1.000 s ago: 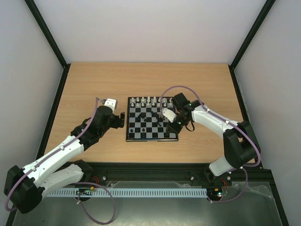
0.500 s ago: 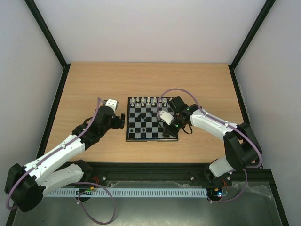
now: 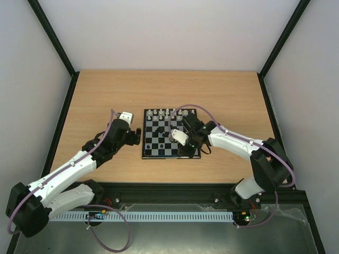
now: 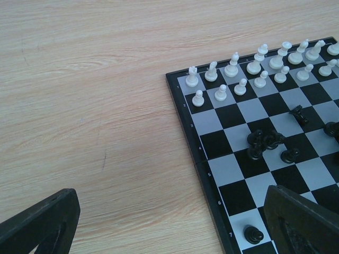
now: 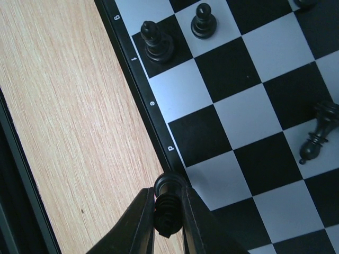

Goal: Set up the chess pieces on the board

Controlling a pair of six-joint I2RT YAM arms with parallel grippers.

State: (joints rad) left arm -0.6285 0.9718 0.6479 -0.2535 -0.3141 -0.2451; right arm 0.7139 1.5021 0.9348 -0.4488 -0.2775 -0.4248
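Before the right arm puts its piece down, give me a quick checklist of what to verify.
1. Grip of right gripper on black piece: ok, pinched between both fingers.
2. Square on the board beside it free: ok.
3. Clearance of left gripper from board: ok, open over the table.
4. Rows of white pieces standing: ok.
5. All other black pieces upright: not ok, one toppled piece lies flat.

Board (image 4: 253,109) black-grey checkered; white pieces (image 4: 231,66); black pieces (image 4: 263,142); tan woodgrain table (image 4: 90,106).
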